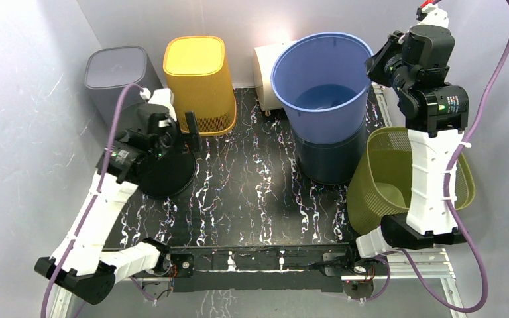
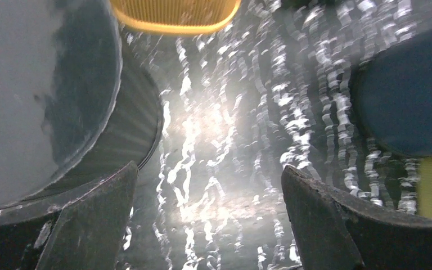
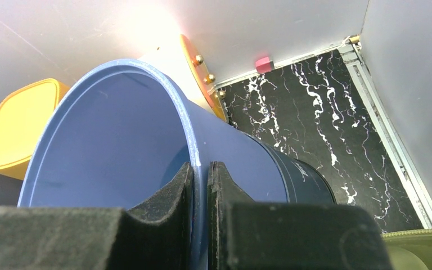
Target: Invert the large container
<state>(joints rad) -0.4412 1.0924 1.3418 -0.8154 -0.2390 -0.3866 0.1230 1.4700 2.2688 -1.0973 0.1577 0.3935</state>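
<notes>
The large container (image 1: 323, 73) is a light blue round bin at the back right, mouth up and tilted slightly, its lower part sitting in a dark navy bin (image 1: 331, 159). My right gripper (image 1: 379, 66) is shut on its right rim. The right wrist view shows the rim (image 3: 199, 146) pinched between the two pads, one inside the wall and one outside. My left gripper (image 1: 185, 132) hangs open at the left, beside a black overturned bin (image 1: 169, 169). In the left wrist view the left gripper (image 2: 208, 174) has only marbled tabletop between its fingers.
A yellow bin (image 1: 199, 79) and a grey bin (image 1: 116, 73) stand at the back left. A white box (image 1: 265, 66) sits behind the blue one. An olive mesh bin (image 1: 378, 192) stands at the right, close under my right arm. Grey walls enclose the table.
</notes>
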